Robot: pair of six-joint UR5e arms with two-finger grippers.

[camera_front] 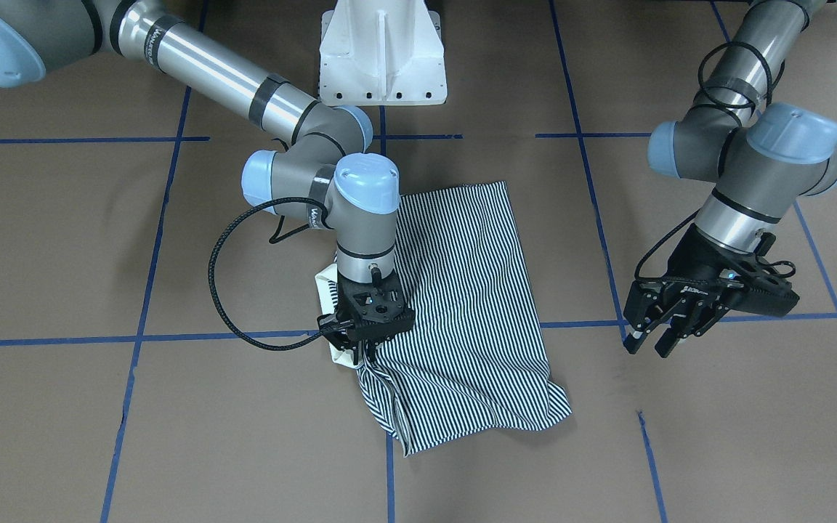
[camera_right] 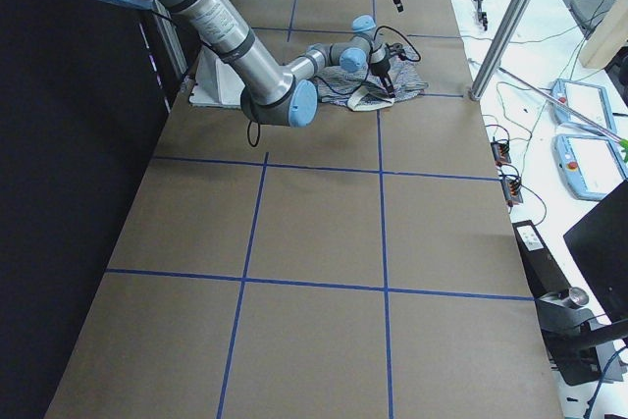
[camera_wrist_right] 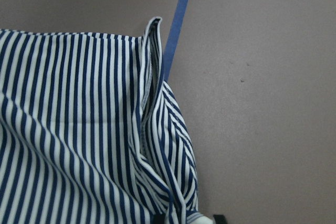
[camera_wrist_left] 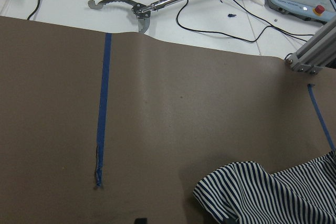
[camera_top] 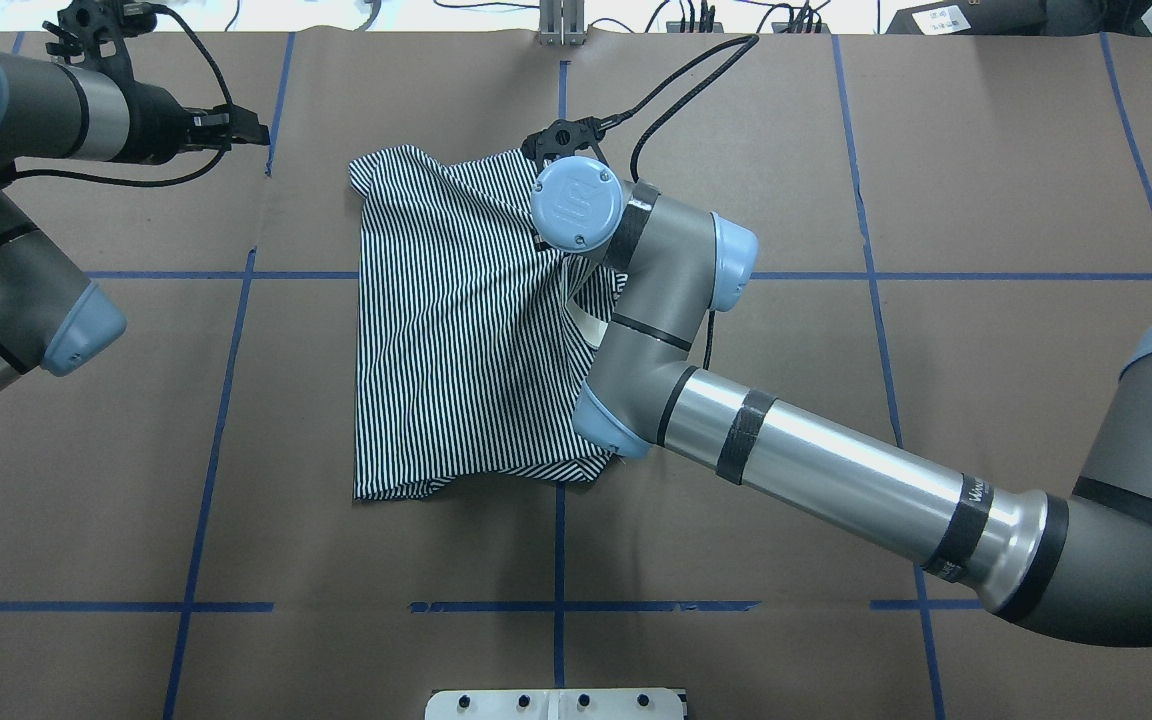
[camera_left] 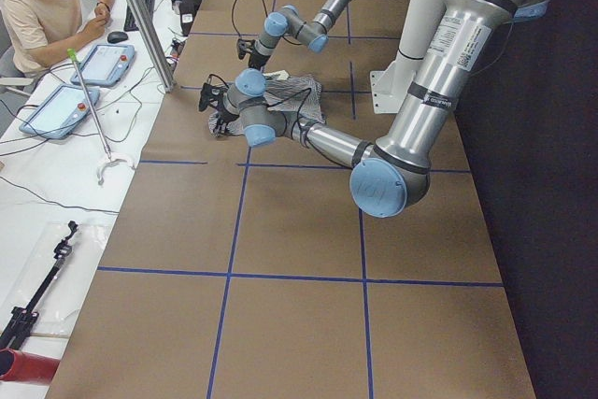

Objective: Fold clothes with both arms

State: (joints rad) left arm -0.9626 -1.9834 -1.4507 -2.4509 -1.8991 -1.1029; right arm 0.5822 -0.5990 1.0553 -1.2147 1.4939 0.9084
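Now right gripper (camera_front: 362, 355) pinches polo shirt (camera_front: 462, 290); left gripper (camera_front: 645, 347) spread, apart.

A robotics lab: blue-taped table (camera_left: 299, 324), teach pendants (camera_left: 103, 64), seated operator (camera_left: 45, 5).

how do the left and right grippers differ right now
The right gripper is down on the polo shirt, its jaws closed on fabric near the collar. The left gripper hangs over bare table, off the shirt. The left's jaws stand open and empty, while the right's grip cloth. Both are black two-finger grippers pointing downward.
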